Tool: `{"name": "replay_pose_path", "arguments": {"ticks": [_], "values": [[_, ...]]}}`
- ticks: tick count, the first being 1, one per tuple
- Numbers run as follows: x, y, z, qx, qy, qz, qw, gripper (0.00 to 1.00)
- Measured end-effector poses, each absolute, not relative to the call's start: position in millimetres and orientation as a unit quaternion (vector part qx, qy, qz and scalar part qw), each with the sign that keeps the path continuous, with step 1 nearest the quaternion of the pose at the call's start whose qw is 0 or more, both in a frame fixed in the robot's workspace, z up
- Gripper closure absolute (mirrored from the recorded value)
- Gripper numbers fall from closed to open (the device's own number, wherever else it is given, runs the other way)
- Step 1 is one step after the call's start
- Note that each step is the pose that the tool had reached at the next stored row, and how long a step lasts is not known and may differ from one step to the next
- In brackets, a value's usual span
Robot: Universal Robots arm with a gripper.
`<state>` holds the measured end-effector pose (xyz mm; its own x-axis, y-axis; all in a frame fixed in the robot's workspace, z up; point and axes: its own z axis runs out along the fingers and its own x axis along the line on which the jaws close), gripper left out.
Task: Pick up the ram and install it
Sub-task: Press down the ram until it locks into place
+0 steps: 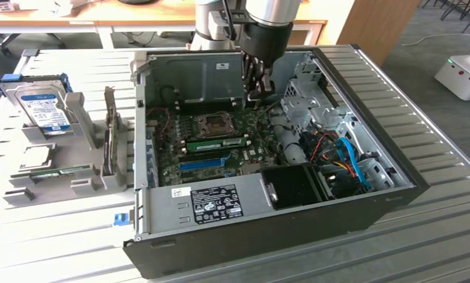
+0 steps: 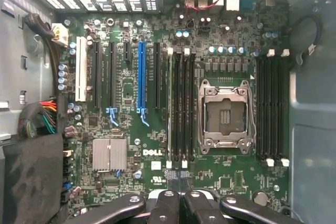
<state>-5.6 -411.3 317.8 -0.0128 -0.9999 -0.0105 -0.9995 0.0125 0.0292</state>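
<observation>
The ram (image 1: 217,143), a long green stick, stands seated in a slot of the motherboard (image 1: 255,127) beside the CPU socket (image 1: 215,122). In the wrist view the ram (image 2: 169,108) is a thin pale edge in the slot farthest from the socket, with black empty slots beside it. My gripper (image 1: 255,88) hangs above the board near the case's back wall, clear of the ram. Its black fingers (image 2: 168,205) are pressed together, so the gripper (image 2: 179,192) is shut with nothing between them.
The open black PC case (image 1: 361,212) lies on a slatted table. On the exterior view's left, a grey holder (image 1: 78,183) carries a silver hard drive (image 1: 46,109) with a blue label, a second green stick (image 1: 60,173) and an upright board (image 1: 109,132). Cables (image 1: 345,156) fill the case's right side.
</observation>
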Motion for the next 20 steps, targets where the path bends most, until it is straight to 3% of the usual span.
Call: {"name": "replay_pose_path", "arguments": {"ticks": [20], "values": [[-6,-411,293,0.703,-0.712,-0.014,0.006,0.89]]}}
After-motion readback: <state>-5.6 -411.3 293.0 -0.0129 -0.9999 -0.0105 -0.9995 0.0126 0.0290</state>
